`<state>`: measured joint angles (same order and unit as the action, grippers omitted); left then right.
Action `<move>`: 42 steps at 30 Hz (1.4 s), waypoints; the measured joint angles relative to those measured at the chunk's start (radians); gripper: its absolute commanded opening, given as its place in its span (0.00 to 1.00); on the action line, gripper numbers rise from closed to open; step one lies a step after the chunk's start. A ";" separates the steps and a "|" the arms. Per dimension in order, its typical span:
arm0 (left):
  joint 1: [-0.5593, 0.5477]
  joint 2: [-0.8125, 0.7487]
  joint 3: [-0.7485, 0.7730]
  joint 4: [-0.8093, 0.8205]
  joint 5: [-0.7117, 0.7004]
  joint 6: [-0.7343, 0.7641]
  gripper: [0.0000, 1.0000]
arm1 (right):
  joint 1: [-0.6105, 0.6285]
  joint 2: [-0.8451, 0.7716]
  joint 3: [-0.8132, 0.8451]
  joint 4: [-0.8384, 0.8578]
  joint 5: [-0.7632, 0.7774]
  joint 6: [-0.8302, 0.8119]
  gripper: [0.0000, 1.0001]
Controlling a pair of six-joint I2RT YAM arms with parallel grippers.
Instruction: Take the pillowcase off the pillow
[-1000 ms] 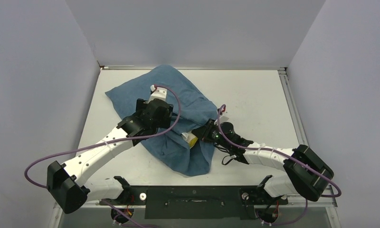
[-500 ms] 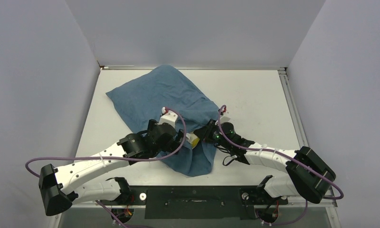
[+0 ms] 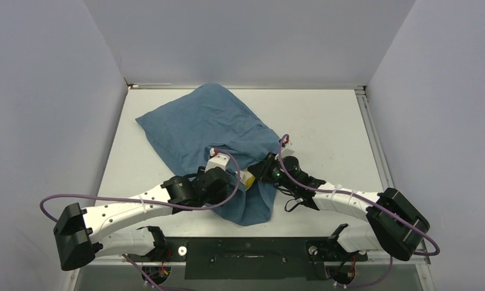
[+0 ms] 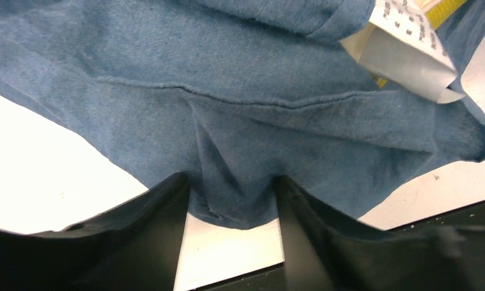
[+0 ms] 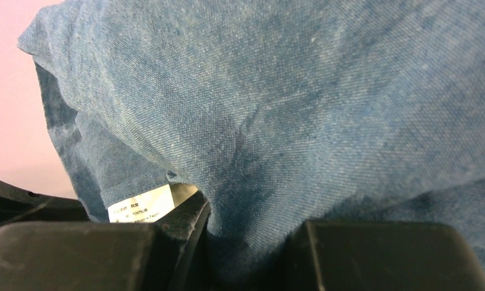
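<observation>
The slate-blue pillowcase (image 3: 207,124) lies diagonally across the table, still covering most of the pillow. Only a mustard-yellow corner of the pillow (image 3: 247,178) pokes out at its near end, and in the left wrist view that corner shows its white tag (image 4: 404,54). My left gripper (image 3: 231,183) sits low at the pillowcase's near hem (image 4: 231,200). It is half open and closing, with a fold of hem lying between the tips (image 4: 231,182). My right gripper (image 3: 260,171) is shut on bunched pillowcase cloth (image 5: 252,224) beside the exposed corner.
Bare white table (image 3: 325,121) shows to the right of the pillow, with a narrower strip on the left. The black front rail (image 3: 246,248) runs just beyond the hem. Grey walls close in the back and both sides.
My left arm has pulled back from on top of the pillow toward the near edge, ending at the hem by the yellow corner. The right gripper has kept its place.
</observation>
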<state>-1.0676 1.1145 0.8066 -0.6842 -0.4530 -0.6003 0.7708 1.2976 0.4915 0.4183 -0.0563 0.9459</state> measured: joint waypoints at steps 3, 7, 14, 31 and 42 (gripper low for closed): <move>-0.001 0.016 0.000 0.012 0.007 -0.013 0.29 | -0.005 0.000 0.000 -0.005 -0.002 -0.001 0.05; -0.001 0.031 0.000 0.013 0.012 -0.018 0.03 | -0.019 0.000 -0.002 -0.009 -0.006 -0.007 0.05; -0.001 0.032 0.037 -0.056 -0.042 -0.018 0.00 | -0.070 -0.043 -0.030 -0.019 -0.032 -0.017 0.05; 0.028 0.093 0.046 -0.076 -0.172 -0.040 0.00 | -0.388 -0.249 -0.090 -0.087 -0.307 0.018 0.05; 0.140 0.092 -0.200 0.258 -0.183 -0.164 0.13 | -0.510 -0.273 -0.129 -0.057 -0.538 0.120 0.05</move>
<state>-0.9272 1.2068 0.6064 -0.4259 -0.6357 -0.7643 0.2604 1.0245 0.3622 0.3611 -0.5941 1.0657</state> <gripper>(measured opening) 0.036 0.134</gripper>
